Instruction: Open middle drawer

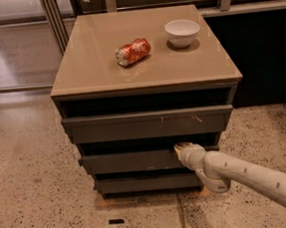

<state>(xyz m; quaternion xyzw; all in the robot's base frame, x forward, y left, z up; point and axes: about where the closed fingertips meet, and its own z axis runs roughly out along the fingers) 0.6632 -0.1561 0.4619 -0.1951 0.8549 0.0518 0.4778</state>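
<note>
The cabinet has three dark grey-brown drawer fronts stacked under a tan top. The middle drawer [129, 161] is the medium-width one, below the widest front with white scratch marks [146, 124] and above the narrowest front [146, 183]. My gripper [181, 148] is at the end of the white arm coming in from the lower right. It sits at the top edge of the middle drawer's front, right of centre, in the dark gap above it. The inside of the drawer is hidden.
A crushed red soda can [133, 51] lies on its side on the cabinet top [93, 65], and a white bowl [182, 32] stands to its right. Speckled floor [35, 195] surrounds the cabinet. Metal posts [54, 19] stand behind at left.
</note>
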